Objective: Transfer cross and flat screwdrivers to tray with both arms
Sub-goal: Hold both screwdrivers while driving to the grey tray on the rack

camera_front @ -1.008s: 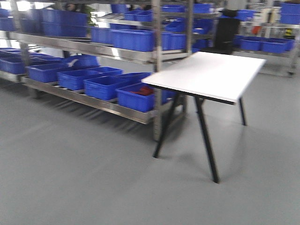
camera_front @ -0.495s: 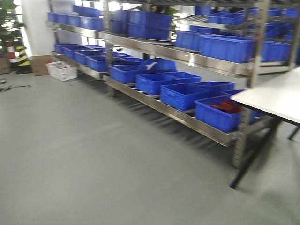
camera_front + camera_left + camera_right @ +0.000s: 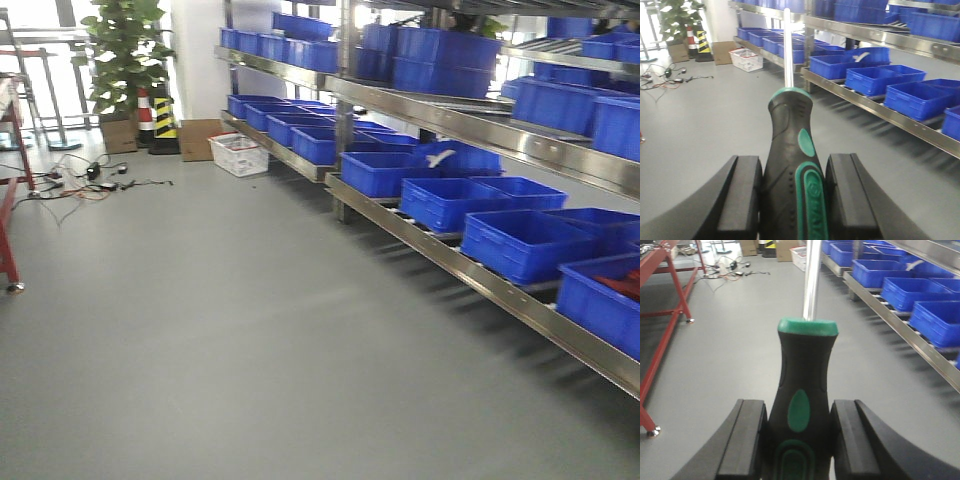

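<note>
In the left wrist view my left gripper [image 3: 793, 197] is shut on the black-and-green handle of a screwdriver [image 3: 790, 150], whose steel shaft points up and away over the floor. The right wrist view shows my right gripper [image 3: 799, 440] shut on the handle of the other screwdriver [image 3: 804, 375], shaft pointing forward. I cannot tell which tip is cross and which is flat. The tray is out of view. Neither arm appears in the front view.
A steel rack [image 3: 450, 250] with several blue bins [image 3: 520, 240] runs along the right. A red frame [image 3: 8, 200] stands at the left. Cables [image 3: 80, 180], a potted plant [image 3: 125, 60], a striped cone [image 3: 163, 115] and boxes [image 3: 238, 155] lie at the back.
The front view has swung to the left: the white table has slid out of frame on the right, and the plant, red frame and cables have come into view.
</note>
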